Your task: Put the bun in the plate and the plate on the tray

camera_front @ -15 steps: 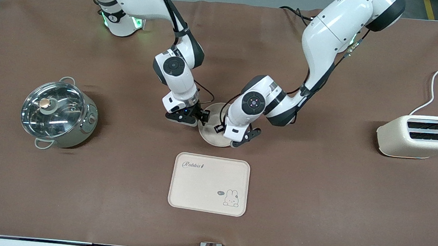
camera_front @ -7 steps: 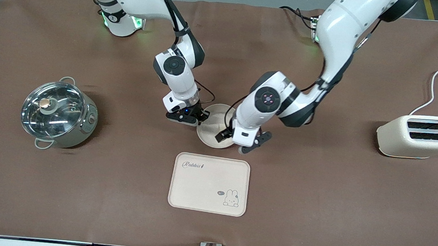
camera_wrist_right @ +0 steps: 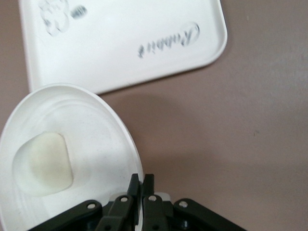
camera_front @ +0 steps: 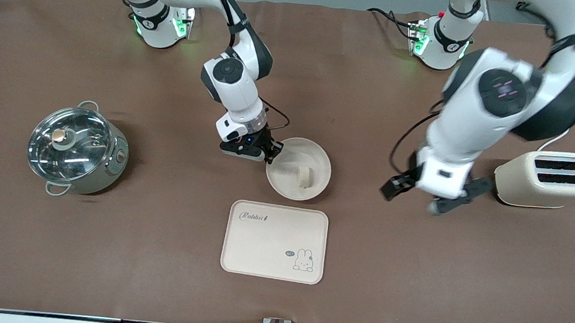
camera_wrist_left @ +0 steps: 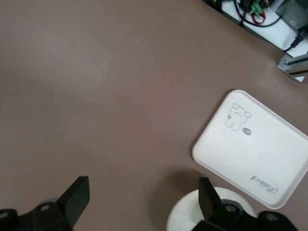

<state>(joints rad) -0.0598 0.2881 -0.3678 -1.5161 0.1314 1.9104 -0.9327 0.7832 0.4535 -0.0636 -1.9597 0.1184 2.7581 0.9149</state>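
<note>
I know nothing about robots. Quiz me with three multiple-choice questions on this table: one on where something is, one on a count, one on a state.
1. Where is the bun?
A. in the plate
B. on the tray
C. in the pot

2. How many slots does the toaster have on top?
A. one
B. two
C. four

3. What is the right end effector doing?
A. hanging open over the tray
B. pinching the plate's rim
C. holding the bun

Answers:
1 A: the bun lies inside the plate.
2 B: two dark slots show.
3 B: its fingers are shut on the rim; the left end effector, open, hangs over bare table beside the toaster.
</note>
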